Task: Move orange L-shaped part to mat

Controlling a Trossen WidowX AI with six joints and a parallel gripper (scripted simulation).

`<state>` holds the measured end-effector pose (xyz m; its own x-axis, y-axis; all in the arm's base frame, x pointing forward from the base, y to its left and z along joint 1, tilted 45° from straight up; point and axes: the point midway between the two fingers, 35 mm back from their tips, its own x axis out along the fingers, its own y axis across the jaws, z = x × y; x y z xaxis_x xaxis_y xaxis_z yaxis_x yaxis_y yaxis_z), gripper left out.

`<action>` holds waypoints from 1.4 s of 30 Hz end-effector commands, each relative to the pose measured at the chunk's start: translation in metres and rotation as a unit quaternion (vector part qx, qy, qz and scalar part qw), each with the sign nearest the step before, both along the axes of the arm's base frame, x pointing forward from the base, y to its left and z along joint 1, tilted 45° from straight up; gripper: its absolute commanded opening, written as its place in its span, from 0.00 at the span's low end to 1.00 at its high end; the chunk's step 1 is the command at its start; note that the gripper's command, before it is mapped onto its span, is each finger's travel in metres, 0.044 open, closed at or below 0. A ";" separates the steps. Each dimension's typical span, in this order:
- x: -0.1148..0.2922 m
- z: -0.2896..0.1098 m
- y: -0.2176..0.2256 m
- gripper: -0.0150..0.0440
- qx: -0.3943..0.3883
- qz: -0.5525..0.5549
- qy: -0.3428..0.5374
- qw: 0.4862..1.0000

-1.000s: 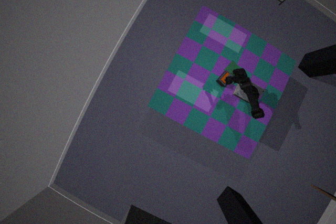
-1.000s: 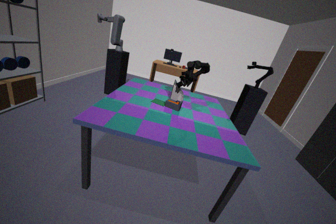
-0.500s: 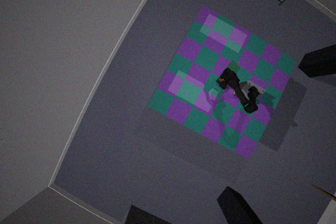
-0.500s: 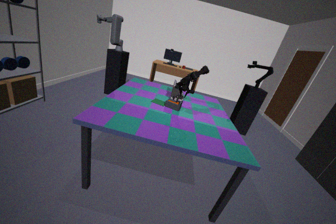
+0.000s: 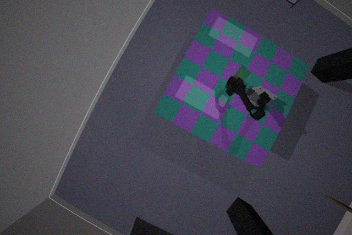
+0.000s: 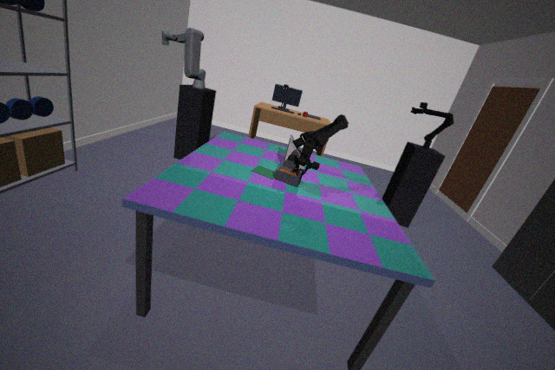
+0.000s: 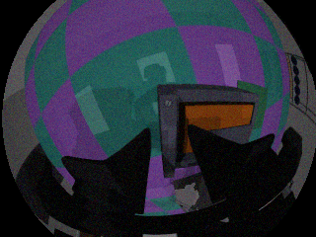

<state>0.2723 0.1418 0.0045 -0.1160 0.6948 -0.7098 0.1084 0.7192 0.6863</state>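
The orange L-shaped part (image 7: 222, 115) (image 6: 290, 172) lies in its pocket in the grey tray (image 7: 168, 130) (image 6: 285, 178) and looks flat, with no end visibly raised. My black gripper (image 7: 170, 128) (image 6: 291, 165) is partly open, with nothing between its fingers. It hangs above the tray. In the wrist view, its right fingertip overlaps the part's left leg, and its left fingertip shows to the left of the tray. Contact cannot be told. The green mat (image 5: 243, 71) (image 6: 263, 172) (image 7: 261, 101) lies flat beside the tray. The arm hides most of the tray in the top view.
A pale upright panel (image 5: 269, 93) (image 6: 290, 146) stands close to my arm's base. The table (image 5: 196, 52) (image 6: 259, 220) is checkered purple and teal. Dark pedestals (image 6: 193, 121) (image 6: 414, 182) with other arms stand beyond the table.
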 end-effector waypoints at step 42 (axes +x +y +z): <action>-0.004 -0.022 0.025 0.56 0.005 0.001 -0.001 1.000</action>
